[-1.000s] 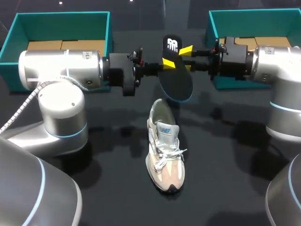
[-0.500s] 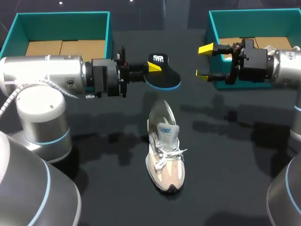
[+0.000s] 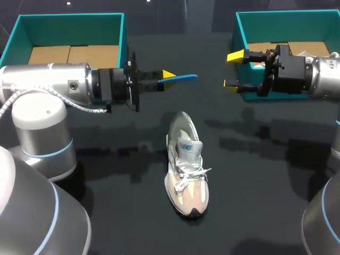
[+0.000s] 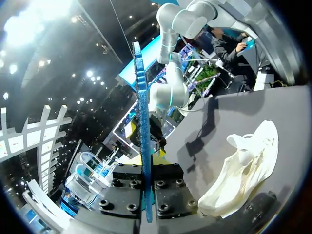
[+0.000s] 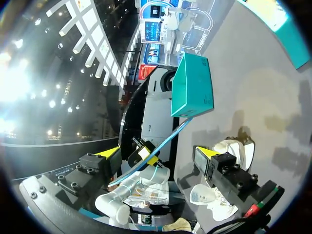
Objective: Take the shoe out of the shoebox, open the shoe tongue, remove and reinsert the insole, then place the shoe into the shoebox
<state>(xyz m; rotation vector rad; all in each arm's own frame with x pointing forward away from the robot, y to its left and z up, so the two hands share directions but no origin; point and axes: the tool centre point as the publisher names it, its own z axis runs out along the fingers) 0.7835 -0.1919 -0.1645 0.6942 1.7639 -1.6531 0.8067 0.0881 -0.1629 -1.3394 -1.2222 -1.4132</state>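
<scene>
The pale grey-and-beige shoe (image 3: pixel 186 164) lies on the black table, toe toward me and tongue up; it also shows in the left wrist view (image 4: pixel 243 170). My left gripper (image 3: pixel 167 74) is shut on the blue-edged insole (image 3: pixel 184 78), held steeply tilted above the table beyond the shoe's heel. In the left wrist view the insole (image 4: pixel 141 117) stands edge-on between that gripper's fingers (image 4: pixel 147 168). My right gripper (image 3: pixel 232 69) hangs open and empty by the right box's near corner, apart from the insole. From its own view (image 5: pixel 156 158), the insole (image 5: pixel 176 132) is ahead of it.
Two teal shoeboxes stand at the back: the left one (image 3: pixel 123 40) behind my left arm and the right one (image 3: pixel 237 32) behind my right gripper. Both show brown cardboard inside. Bare black table surrounds the shoe.
My right gripper let go of the insole, opened wide and drew back to the right. My left gripper kept hold and turned the insole edge-on to my head camera.
</scene>
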